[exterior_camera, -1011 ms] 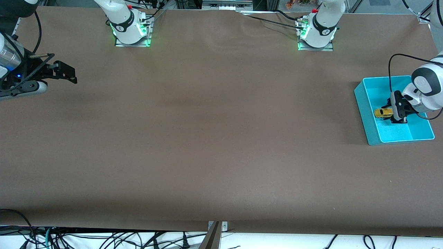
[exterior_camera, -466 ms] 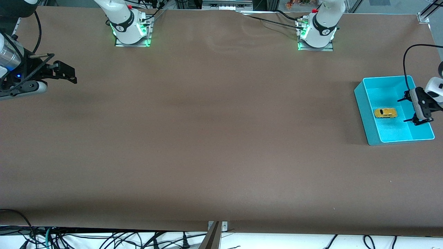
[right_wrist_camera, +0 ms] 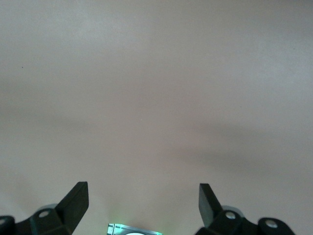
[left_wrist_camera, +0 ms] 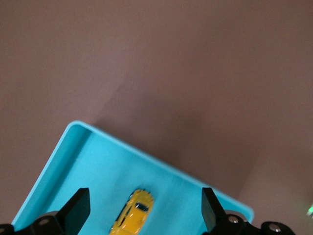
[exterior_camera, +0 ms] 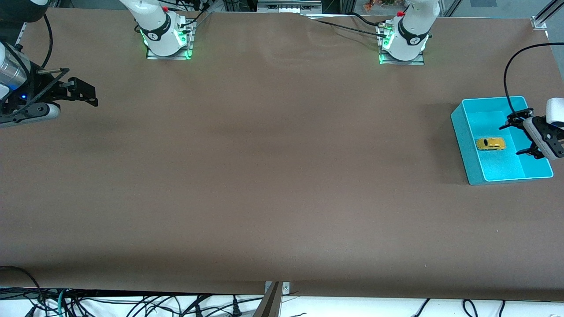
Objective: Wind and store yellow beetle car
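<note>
Yellow beetle car [exterior_camera: 490, 144] let go and lying in the teal bin [exterior_camera: 467, 145], left gripper [exterior_camera: 519, 139] drawn back from it.

A second ago the left gripper was down in the bin, clamped on the car; now it hangs over the bin's end toward the left arm's edge of the surface [exterior_camera: 273, 176], fingers spread wide and empty, with the car clear of its fingertips [left_wrist_camera: 78, 208] on the bin floor. The car has not shifted since half a second ago. It is a tiny bright yellow toy with a rounded beetle body and a dark window [left_wrist_camera: 132, 218], resting on its wheels. The right gripper [exterior_camera: 86, 94] waits, unmoved, over the bare surface at the right arm's end, its fingers [right_wrist_camera: 76, 200] likewise spread and holding nothing.
</note>
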Tool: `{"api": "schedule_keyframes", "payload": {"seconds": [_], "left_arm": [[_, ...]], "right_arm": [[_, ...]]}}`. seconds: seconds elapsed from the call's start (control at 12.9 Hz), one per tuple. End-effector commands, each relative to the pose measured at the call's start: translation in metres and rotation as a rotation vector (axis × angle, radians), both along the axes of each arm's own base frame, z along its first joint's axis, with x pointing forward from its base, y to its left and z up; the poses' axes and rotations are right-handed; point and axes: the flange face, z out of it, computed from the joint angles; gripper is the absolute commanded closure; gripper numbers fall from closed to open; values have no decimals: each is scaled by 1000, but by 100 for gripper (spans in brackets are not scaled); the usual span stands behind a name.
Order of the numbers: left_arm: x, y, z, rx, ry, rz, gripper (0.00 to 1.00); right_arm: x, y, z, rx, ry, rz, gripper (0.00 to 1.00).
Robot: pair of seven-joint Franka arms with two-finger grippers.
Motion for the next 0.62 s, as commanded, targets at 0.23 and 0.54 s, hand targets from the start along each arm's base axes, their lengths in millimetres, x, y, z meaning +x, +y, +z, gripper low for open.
{"api": "schedule_keyframes", "payload": {"seconds": [0.23, 0.54], "left_arm": [[31, -99, 83, 37, -4, 260, 0], [32, -168, 125, 73, -15, 576, 0]], "right_arm": [[1, -2, 5, 6, 8, 7, 0], [1, -2, 5, 6, 6, 8, 0]]}}
